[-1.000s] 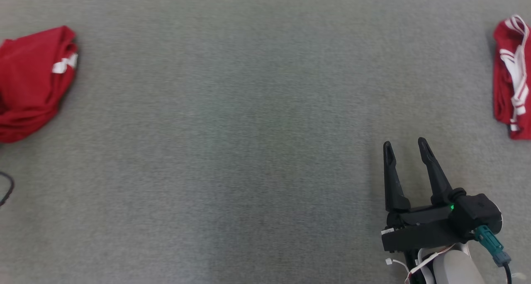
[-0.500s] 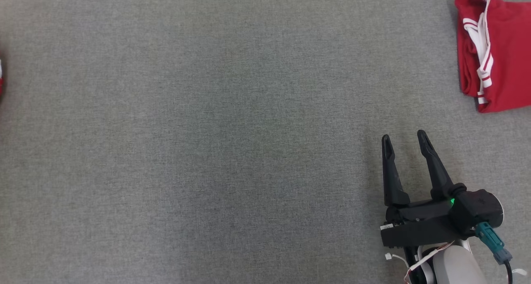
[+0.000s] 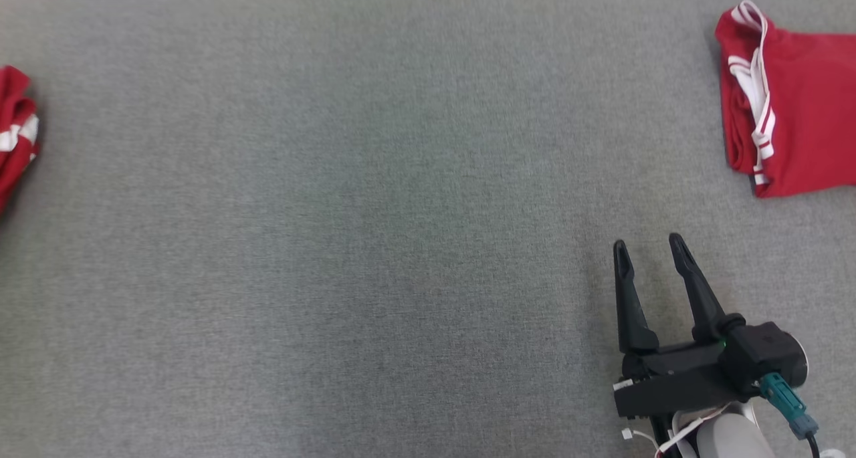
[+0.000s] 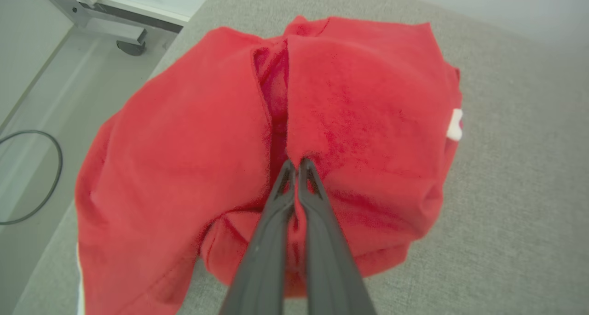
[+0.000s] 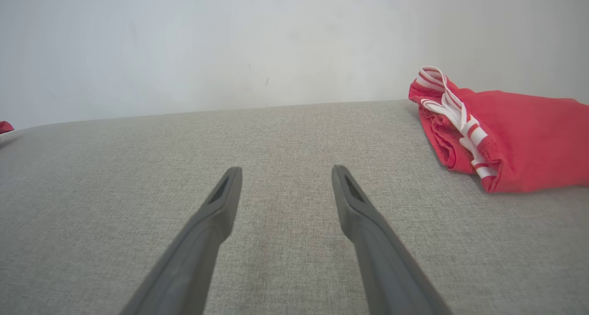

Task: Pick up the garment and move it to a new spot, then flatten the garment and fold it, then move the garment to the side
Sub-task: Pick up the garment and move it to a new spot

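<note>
Both fingers (image 4: 271,223) of the left gripper (image 4: 294,164) pinch the red garment (image 4: 184,135).

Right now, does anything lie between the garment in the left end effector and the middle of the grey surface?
Nothing visible does. The left end effector is shut on the crumpled garment; the grey surface toward the middle lies bare. The open right end effector and the folded garment sit off to the right.
</note>
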Robot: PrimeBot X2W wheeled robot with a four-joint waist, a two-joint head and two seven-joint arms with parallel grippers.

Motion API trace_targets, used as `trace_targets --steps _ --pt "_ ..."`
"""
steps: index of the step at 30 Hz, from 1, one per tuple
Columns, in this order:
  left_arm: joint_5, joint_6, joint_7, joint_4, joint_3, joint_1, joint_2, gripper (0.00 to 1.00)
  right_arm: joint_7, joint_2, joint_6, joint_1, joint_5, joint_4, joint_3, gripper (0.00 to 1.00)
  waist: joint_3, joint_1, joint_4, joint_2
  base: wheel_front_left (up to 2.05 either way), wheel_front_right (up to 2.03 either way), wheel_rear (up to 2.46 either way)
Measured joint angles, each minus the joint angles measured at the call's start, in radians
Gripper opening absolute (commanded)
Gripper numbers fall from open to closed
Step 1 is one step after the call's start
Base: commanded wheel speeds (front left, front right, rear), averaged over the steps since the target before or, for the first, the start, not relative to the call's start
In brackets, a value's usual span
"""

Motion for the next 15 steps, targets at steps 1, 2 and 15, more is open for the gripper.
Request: trace_targets --steps 1,2,15 --pt "0.000 0.000 -0.021 -0.009 -0.007 -0.006 -0.002 0.00 0.000 0.000 0.000 0.005 0.001 0.003 -0.002 1.00 -0.008 0.0000 0.003 0.0000 0.00 0.00 0.00" --pt "-0.001 0.000 -0.042 -0.017 -0.011 -0.015 -0.005 0.00 0.000 0.000 0.000 0.008 0.001 0.004 -0.005 1.00 -0.017 0.0000 0.006 0.0000 0.00 0.00 0.00" --pt "-0.036 0.000 -0.177 -0.239 -0.140 -0.125 -0.031 0.00 0.000 0.000 0.000 0.043 0.020 0.034 -0.015 1.00 -0.128 -0.0001 0.052 -0.0001 0.00 0.00 0.00"
